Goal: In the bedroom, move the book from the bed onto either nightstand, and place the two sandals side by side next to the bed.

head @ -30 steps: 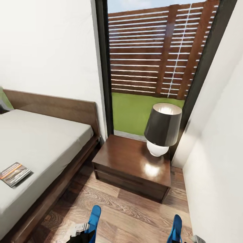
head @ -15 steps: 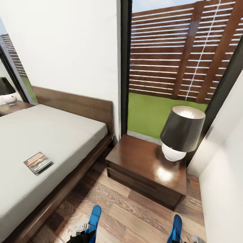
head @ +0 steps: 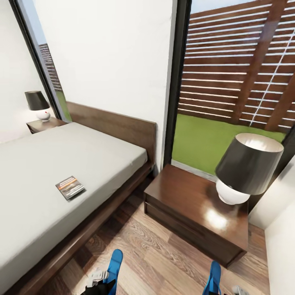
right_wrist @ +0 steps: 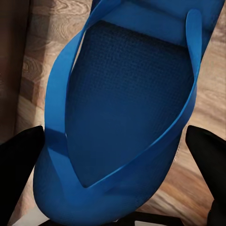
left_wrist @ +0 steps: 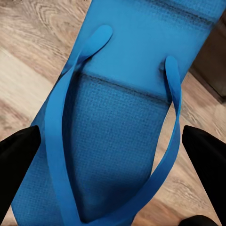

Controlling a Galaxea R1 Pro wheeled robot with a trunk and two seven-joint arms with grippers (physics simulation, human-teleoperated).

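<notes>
Head view: wood-plank floor [head: 164,254] running between bed [head: 37,196] and nightstand [head: 192,213], with open planks ahead of both grippers. Book [head: 70,187] flat on the mattress, well away from either set of fingers, near the bed's floor-side edge. Lamp [head: 246,168] on the nightstand's far corner, glossy top otherwise bare. Left gripper [left_wrist: 113,183] clamped on one blue sandal [left_wrist: 117,117], black fingers [left_wrist: 16,155] flanking its sole. Right gripper [right_wrist: 117,183] likewise clamped on the other sandal [right_wrist: 127,99].

the room is evenly and brightly lit; glare is seen on the nightstand [head: 196,207] top, edges are slightly warped.
</notes>
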